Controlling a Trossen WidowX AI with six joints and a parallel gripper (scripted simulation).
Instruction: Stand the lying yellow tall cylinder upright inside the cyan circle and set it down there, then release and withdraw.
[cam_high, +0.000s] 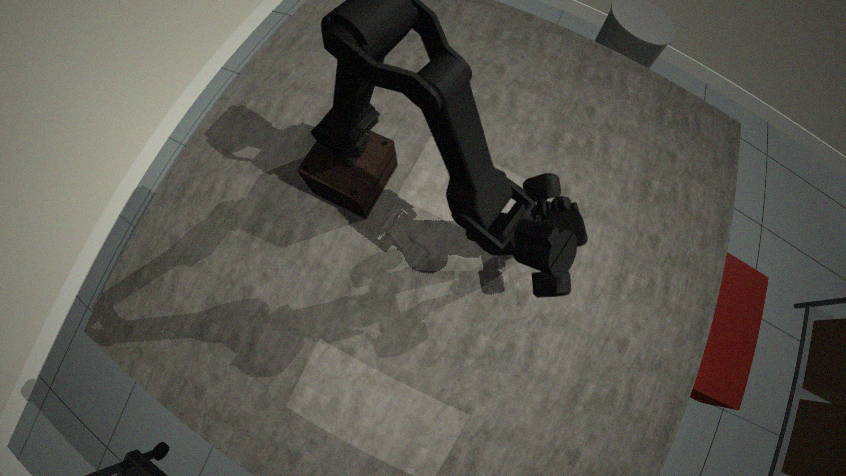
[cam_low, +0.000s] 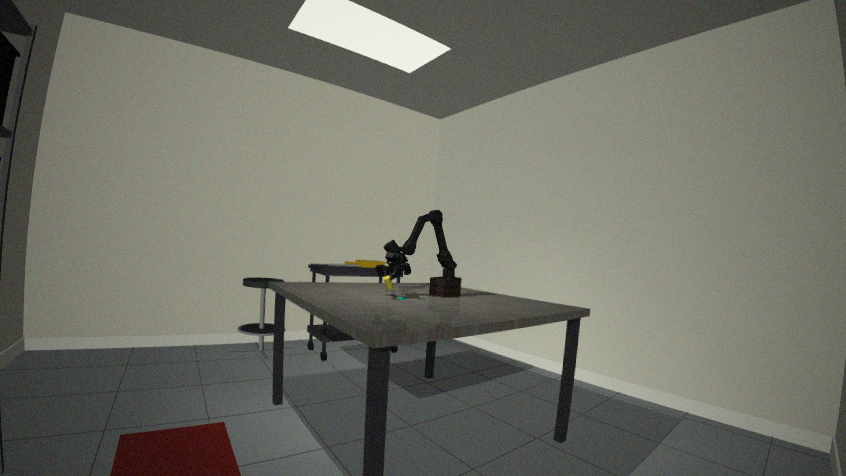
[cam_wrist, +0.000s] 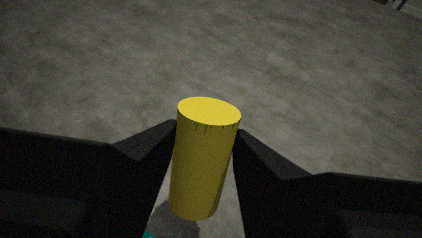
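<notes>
The yellow tall cylinder (cam_low: 388, 282) (cam_wrist: 202, 165) is between the fingertips of my gripper (cam_wrist: 205, 132), which is shut on it. In the exterior view the cylinder is held above the table, a little tilted from upright. In the top view the arm hides it. The cyan circle (cam_low: 401, 298) (cam_wrist: 149, 235) lies flat on the table; in the exterior view it is just below and right of the cylinder, and in the wrist view only a sliver shows at the bottom edge, left of the cylinder. In the top view the circle is hidden under the arm.
The arm's brown base block (cam_high: 349, 171) (cam_low: 444, 286) stands on the table (cam_high: 621, 355) (cam_low: 473, 313). Behind the table are a cart with yellow things (cam_low: 369, 263) and a round stool (cam_low: 262, 282). A red block (cam_high: 731, 334) is on the floor beyond the table's edge.
</notes>
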